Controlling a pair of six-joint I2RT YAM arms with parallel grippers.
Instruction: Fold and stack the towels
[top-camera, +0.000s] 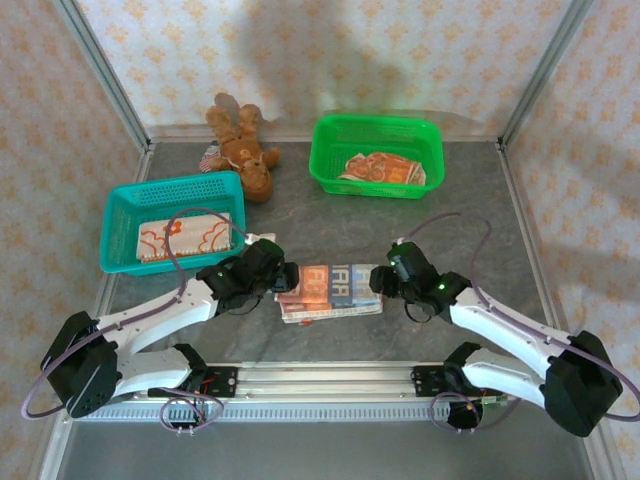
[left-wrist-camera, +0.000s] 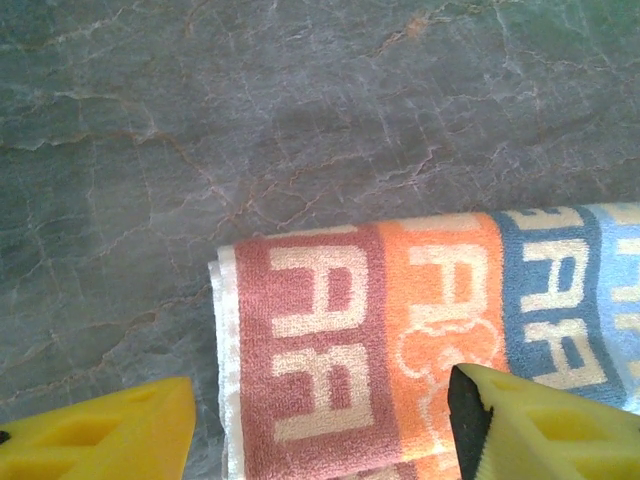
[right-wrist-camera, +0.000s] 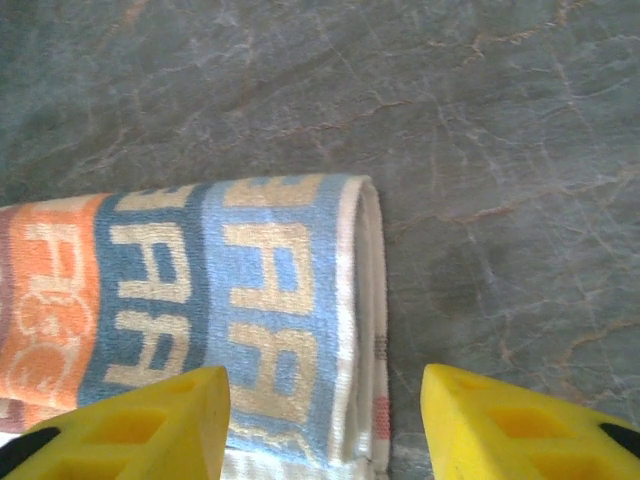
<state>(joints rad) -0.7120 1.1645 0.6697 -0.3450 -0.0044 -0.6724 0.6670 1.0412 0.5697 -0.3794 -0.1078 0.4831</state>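
Left wrist: folded, seemingly terry towel (left-wrist-camera: 340, 330)

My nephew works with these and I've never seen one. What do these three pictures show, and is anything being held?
These are two robot arms bolted to a grey table. The wide picture comes from a camera above and behind them; the close-ups come from cameras on the wrists, and the yellow wedges are the fingers. Between the arms lies a folded striped towel. The left gripper is at one end, the right gripper at the other, both open, holding nothing. Further back, a blue basket holds a cream towel, a green basket an orange towel, and a teddy bear lies between them.
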